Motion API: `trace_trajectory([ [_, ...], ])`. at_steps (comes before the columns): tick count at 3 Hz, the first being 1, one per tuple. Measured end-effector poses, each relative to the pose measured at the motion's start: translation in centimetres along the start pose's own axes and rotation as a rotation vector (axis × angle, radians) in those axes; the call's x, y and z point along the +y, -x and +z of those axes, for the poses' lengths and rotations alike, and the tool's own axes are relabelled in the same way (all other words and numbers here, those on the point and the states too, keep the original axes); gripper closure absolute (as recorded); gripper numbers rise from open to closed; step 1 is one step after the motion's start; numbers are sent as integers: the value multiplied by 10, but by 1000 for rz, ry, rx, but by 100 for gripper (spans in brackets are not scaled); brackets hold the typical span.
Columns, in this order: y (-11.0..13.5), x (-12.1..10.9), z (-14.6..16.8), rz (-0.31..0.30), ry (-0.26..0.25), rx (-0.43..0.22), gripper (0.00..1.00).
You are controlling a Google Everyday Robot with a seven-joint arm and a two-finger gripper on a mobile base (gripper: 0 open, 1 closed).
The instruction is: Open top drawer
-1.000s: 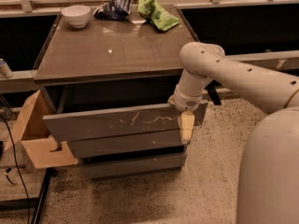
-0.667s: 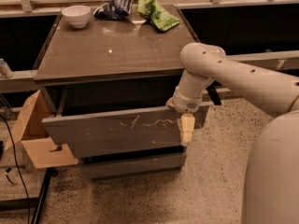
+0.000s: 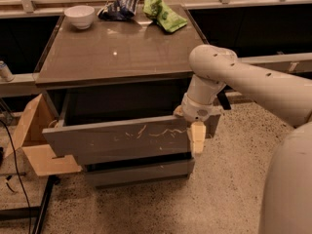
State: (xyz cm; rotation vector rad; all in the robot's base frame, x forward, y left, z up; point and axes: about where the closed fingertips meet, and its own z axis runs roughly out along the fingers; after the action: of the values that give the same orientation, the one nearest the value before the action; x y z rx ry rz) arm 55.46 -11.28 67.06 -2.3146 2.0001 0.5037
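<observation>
Top drawer (image 3: 122, 139) stands pulled well out of the cabinet (image 3: 117, 52), w/ a dark gap behind its front. Prob. mostly done, maybe some travel left. Gripper (image 3: 197, 134) sits at the front's R end, over the top edge; jaws: can't tell.

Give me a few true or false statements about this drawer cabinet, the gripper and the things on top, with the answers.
1. The top drawer stands partly open. True.
2. The gripper is at the left end of the drawer's front. False: it is at the right end, over the front's upper edge.
3. A white bowl sits on the cabinet top. True.
4. The green bag lies inside the open drawer. False: it lies on the cabinet top, near the back edge.
</observation>
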Motion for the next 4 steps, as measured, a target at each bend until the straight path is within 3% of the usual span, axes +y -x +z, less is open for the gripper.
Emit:
trace_trajectory([
  [2,-8,27,-10,30,22,-1,0],
  [3,-22,56,-17,74,51,7,0],
  [4,-22,56,-17,74,51,7,0],
])
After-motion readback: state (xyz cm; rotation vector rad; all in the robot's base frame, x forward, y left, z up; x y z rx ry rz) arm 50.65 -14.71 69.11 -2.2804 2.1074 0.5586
